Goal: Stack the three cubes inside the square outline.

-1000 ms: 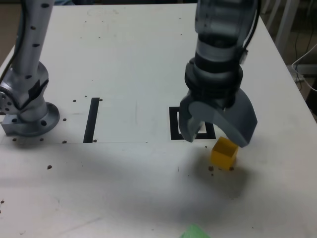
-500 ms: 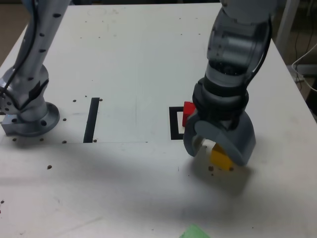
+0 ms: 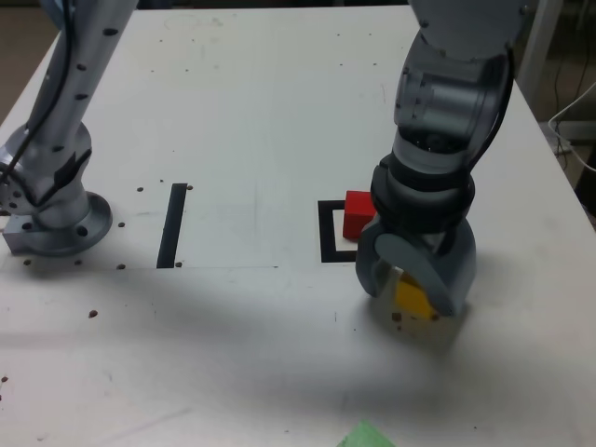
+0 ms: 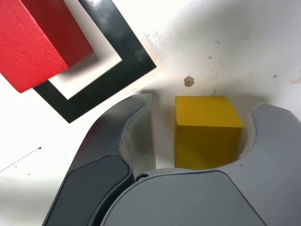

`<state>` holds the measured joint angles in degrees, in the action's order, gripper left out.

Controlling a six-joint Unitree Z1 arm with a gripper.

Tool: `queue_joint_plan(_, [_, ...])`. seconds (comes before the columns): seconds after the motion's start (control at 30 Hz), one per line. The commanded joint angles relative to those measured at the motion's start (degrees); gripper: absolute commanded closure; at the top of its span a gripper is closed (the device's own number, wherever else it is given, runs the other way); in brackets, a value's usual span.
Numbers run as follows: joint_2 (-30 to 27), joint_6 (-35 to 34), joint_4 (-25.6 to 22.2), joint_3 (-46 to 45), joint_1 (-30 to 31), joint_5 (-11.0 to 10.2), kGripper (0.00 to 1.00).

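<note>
Gripper (image 3: 415, 284): jaws apart, straddling yellow cube (image 4: 207, 129), a gap on at least one side | yellow cube: on table (image 3: 233, 112), just outside outline (image 3: 328, 233) | red cube (image 3: 358, 213): inside outline | green cube (image 3: 365, 436): at exterior view's bottom edge

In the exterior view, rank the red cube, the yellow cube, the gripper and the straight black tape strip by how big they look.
1. gripper
2. straight black tape strip
3. red cube
The yellow cube shows least, but the gripper hides part of it, so its rank against the red is unsure.
</note>
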<state>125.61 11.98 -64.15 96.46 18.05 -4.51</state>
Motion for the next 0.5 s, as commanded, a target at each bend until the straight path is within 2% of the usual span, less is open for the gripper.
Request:
queue_joint_plan(0.0, [-0.09,0.12,-0.15,0.48,0.06,-0.55,0.48])
queue_joint_plan(0.17, [-0.08,0.28,0.12,0.72,0.06,-1.25,0.54])
queue_joint_plan(0.47, [-0.18,0.95,0.34,1.49,0.27,-0.66,0.71])
